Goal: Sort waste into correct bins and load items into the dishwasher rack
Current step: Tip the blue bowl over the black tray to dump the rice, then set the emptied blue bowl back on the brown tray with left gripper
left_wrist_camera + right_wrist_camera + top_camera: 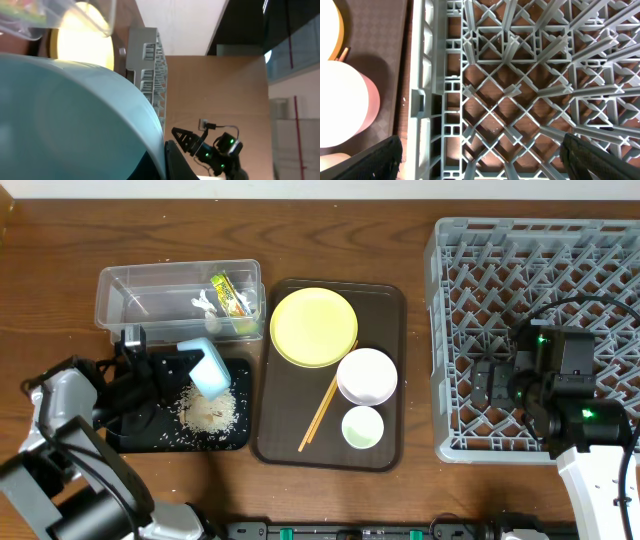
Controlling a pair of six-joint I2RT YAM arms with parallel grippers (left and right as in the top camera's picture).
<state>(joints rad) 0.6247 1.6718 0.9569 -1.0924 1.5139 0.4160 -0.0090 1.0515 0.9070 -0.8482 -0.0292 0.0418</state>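
– Wooden table (60,240), many things on it. What may go wrong?
– I think the light blue bowl (208,368) can slip. The left gripper (178,365) clamps its rim, tipped over the black tray (160,438), and a fall would scatter the rice scraps (210,412).
– And the right gripper (490,385)?
– It hovers over the dishwasher rack (440,340), fingers apart, empty.

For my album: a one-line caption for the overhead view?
Left gripper tilts a light blue bowl over rice scraps on the black tray; right gripper hovers above the rack.
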